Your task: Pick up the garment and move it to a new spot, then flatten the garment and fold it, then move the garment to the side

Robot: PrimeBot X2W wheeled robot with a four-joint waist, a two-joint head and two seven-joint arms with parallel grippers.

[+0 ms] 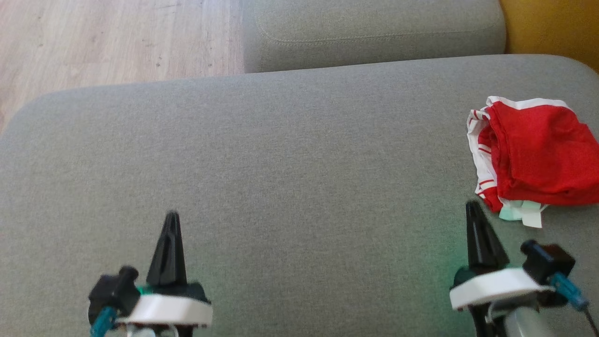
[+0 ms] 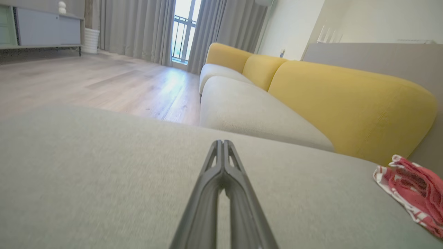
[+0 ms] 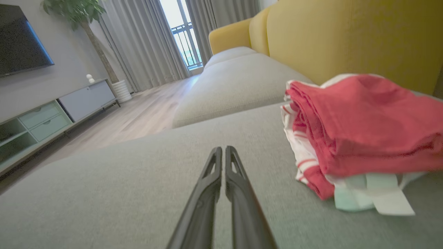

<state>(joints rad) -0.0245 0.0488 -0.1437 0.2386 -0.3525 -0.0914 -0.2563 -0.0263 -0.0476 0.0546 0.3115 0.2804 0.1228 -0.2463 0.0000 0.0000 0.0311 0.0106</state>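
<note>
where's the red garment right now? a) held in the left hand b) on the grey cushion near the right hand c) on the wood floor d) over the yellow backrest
b: the red garment lies on the grey cushion just ahead of the right hand, which is not touching it

The broad grey sofa cushion (image 1: 281, 154) carries one thing: a red garment (image 1: 538, 159) with white striped trim, lying in a loosely folded heap at its right edge, a pale label (image 1: 524, 215) poking out from the near side.
</note>
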